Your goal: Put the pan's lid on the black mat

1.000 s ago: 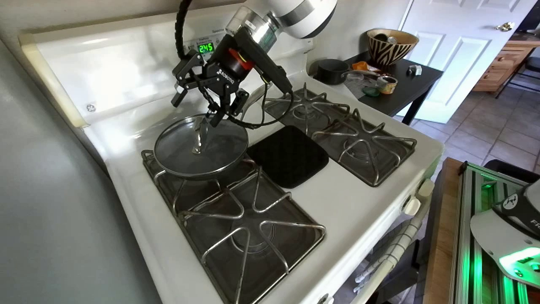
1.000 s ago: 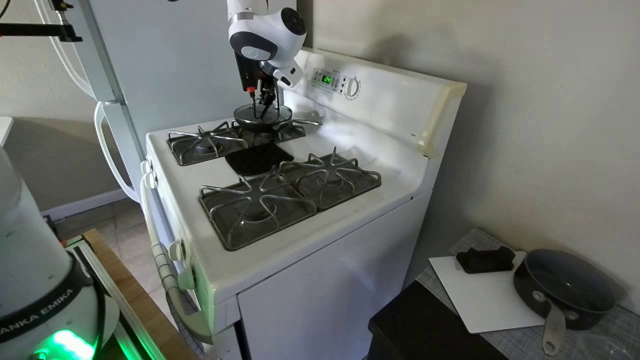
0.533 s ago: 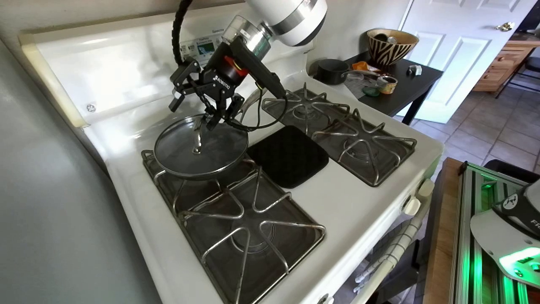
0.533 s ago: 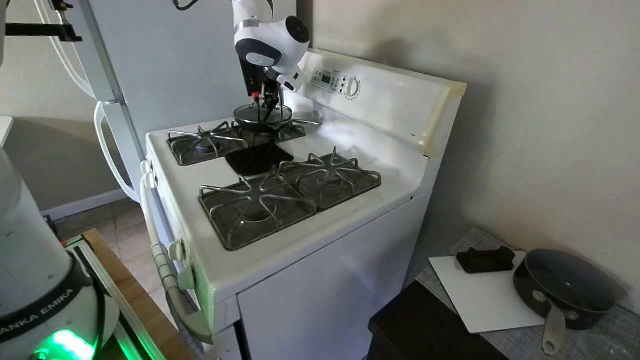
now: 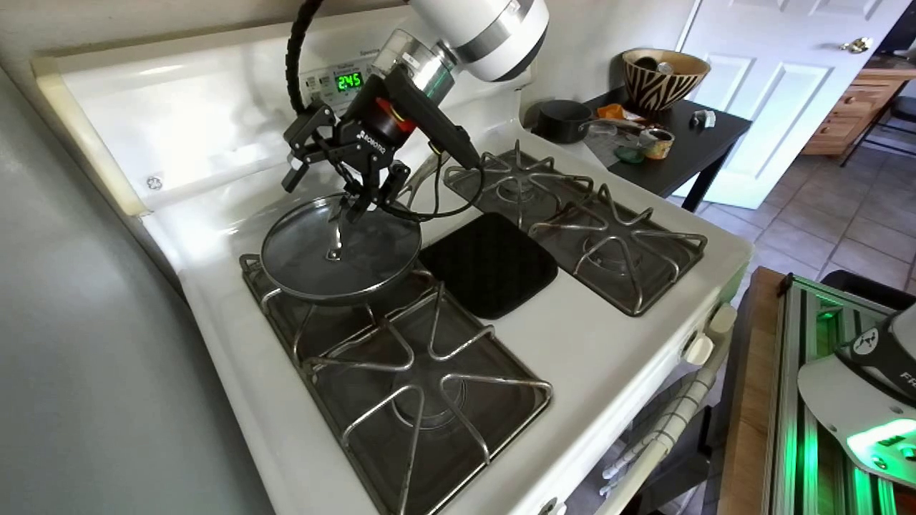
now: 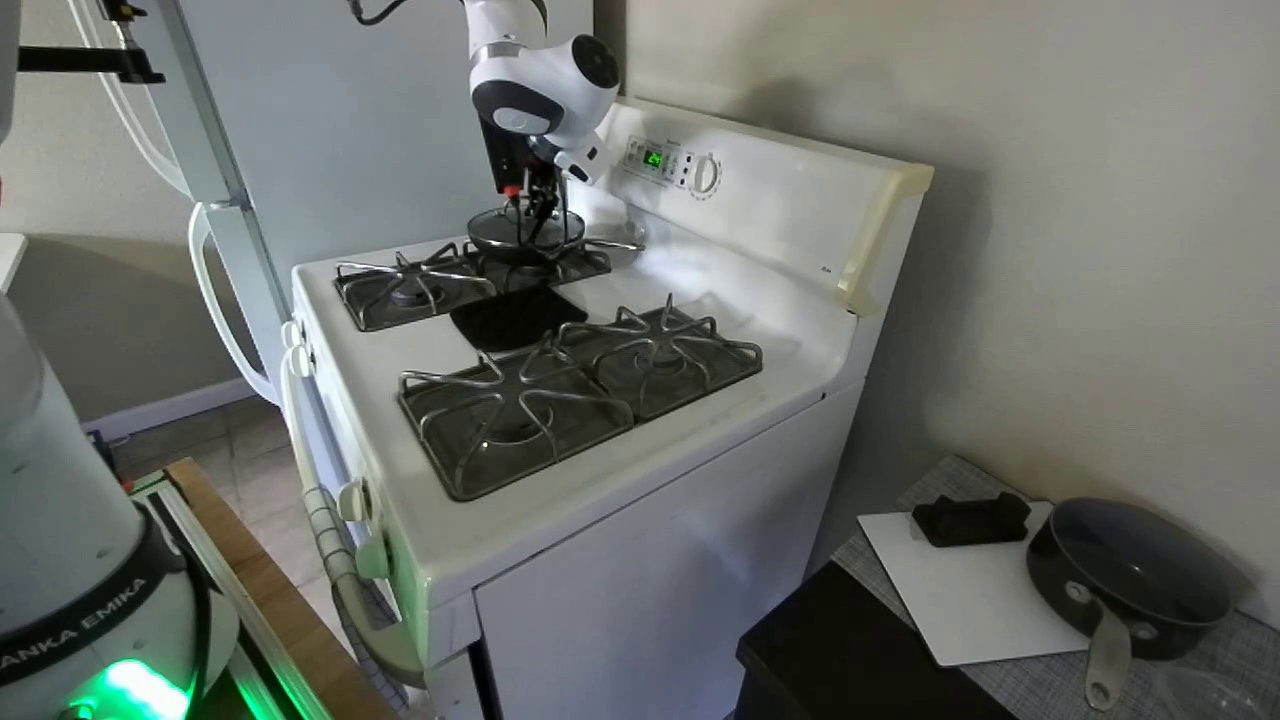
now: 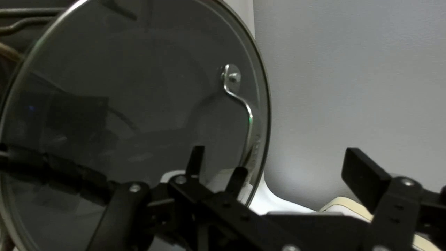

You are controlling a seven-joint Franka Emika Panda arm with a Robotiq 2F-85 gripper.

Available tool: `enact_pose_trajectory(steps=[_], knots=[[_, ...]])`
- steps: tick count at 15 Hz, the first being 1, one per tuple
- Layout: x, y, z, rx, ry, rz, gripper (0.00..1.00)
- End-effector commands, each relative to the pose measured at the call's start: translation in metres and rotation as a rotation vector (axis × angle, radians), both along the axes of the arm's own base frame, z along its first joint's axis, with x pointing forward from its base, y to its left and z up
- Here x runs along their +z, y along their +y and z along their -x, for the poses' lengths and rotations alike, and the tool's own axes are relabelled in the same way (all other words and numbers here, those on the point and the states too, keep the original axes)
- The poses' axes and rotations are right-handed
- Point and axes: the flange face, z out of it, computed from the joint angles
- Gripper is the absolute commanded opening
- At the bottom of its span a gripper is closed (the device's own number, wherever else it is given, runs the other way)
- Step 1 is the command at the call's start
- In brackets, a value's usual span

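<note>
Glass with a metal rim, the lid (image 5: pixel 365 247) is resting on the pan (image 6: pixel 525 254), just beside the black mat (image 5: pixel 490 265). Over the lid's rear side, the end effector (image 5: pixel 323 197) is hanging tilted, fingers (image 7: pixel 364 177) spread, pinching nothing. In the wrist view the lid's handle (image 7: pixel 250 118) is running roughly crosswise to the closing direction but lying nearer one finger than mid-gap, so the grasp is likely calling for a sideways shift.

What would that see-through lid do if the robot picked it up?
The lid looks like glass, so it would probably stay stiff and might crack if dropped. Its shiny metal handle may be slippery. Wide and round, the lid could tilt if held off-centre.
</note>
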Motion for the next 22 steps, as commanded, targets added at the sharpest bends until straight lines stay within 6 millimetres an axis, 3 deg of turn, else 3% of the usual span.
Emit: enact_pose_trajectory(steps=[1,2,3,7,9,10,12,14,15,20,22], knots=[[-0.0106,0.0090,-0.0051,0.000,-0.018,0.017,0.96],[-0.0117,0.0094,-0.0052,-0.002,-0.019,0.021,1.00],[-0.0126,0.0098,-0.0053,-0.002,-0.021,0.026,0.97],[-0.0135,0.0113,-0.0057,-0.007,-0.029,0.040,0.58],[-0.0163,0.0110,-0.0053,-0.011,-0.031,0.049,0.62],[-0.0172,0.0111,-0.0054,-0.013,-0.032,0.053,0.76],[-0.0168,0.0126,-0.0055,-0.012,-0.035,0.057,0.84],[-0.0159,0.0153,-0.0059,-0.008,-0.037,0.060,0.85],[-0.0159,0.0157,-0.0062,-0.006,-0.039,0.064,0.66],[-0.0183,0.0124,-0.0073,0.003,-0.044,0.097,0.23],[-0.0198,0.0109,-0.0080,0.005,-0.050,0.114,0.12]])
